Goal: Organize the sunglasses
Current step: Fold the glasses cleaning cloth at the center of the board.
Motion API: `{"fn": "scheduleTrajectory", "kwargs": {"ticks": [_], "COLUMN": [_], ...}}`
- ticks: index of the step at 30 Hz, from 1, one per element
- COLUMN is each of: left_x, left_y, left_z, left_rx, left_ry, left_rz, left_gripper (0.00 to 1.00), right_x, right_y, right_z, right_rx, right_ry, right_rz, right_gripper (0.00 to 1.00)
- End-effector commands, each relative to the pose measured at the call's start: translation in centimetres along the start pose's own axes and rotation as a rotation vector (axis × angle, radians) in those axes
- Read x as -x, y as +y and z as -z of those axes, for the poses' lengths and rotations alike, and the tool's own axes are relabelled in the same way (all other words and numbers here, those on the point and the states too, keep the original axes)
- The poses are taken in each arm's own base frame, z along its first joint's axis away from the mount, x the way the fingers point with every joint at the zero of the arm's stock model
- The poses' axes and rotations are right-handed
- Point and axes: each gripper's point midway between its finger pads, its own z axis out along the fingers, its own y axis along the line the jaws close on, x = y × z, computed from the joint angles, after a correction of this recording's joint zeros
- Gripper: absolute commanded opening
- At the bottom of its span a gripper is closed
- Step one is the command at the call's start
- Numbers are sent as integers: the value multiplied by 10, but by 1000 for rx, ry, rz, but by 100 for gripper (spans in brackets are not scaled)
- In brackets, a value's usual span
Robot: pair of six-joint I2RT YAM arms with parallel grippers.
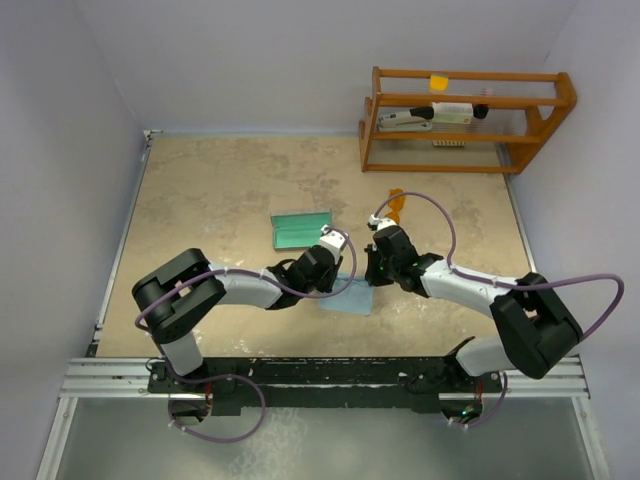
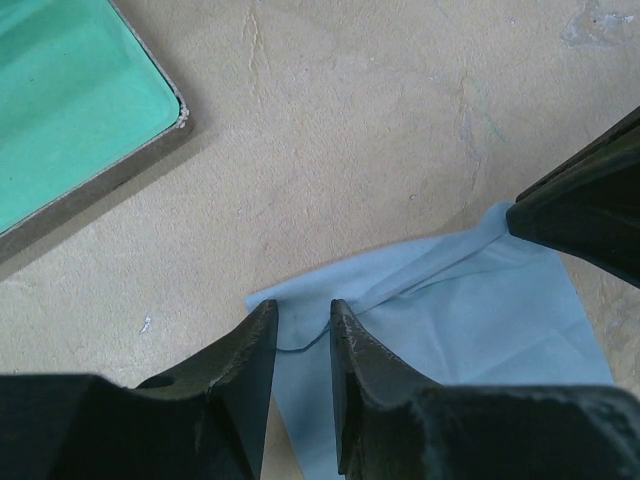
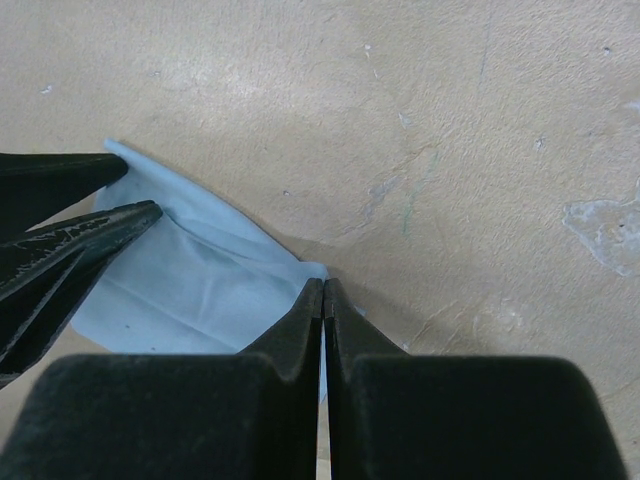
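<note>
The orange sunglasses (image 1: 398, 204) lie on the table just beyond my right gripper, partly hidden by it. The grey case (image 1: 302, 229) lies open with its green lining up; it also shows in the left wrist view (image 2: 70, 110). A light blue cloth (image 1: 350, 297) lies between both grippers. My right gripper (image 3: 323, 285) is shut on one corner of the cloth (image 3: 190, 270). My left gripper (image 2: 303, 308) is open, jaws a little apart, straddling the opposite corner of the cloth (image 2: 470, 310). Top view: left gripper (image 1: 335, 262), right gripper (image 1: 372, 268).
A wooden rack (image 1: 465, 120) stands at the back right with a stapler and small items on its shelf. Walls close off the table at the left, back and right. The table is bare tan stone elsewhere.
</note>
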Motion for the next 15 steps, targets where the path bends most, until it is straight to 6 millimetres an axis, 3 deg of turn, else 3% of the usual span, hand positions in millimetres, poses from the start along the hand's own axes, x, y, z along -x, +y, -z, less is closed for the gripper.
{"fn": "scheduleTrajectory", "kwargs": {"ticks": [1, 9, 15], "left_x": [18, 22, 41], "left_y": [-4, -5, -4], "left_z": [1, 4, 18], "left_rx": [-3, -7, -4], "left_ry": [-47, -51, -98], "left_rz": [-12, -12, -5], "left_gripper": [25, 24, 25], "right_x": [12, 13, 12], "right_y": [9, 9, 8], "right_z": [-1, -1, -2], "right_rx": [25, 23, 21], "right_ry": [-26, -27, -25], "right_rz": [-8, -10, -11], "right_gripper": [0, 0, 0]}}
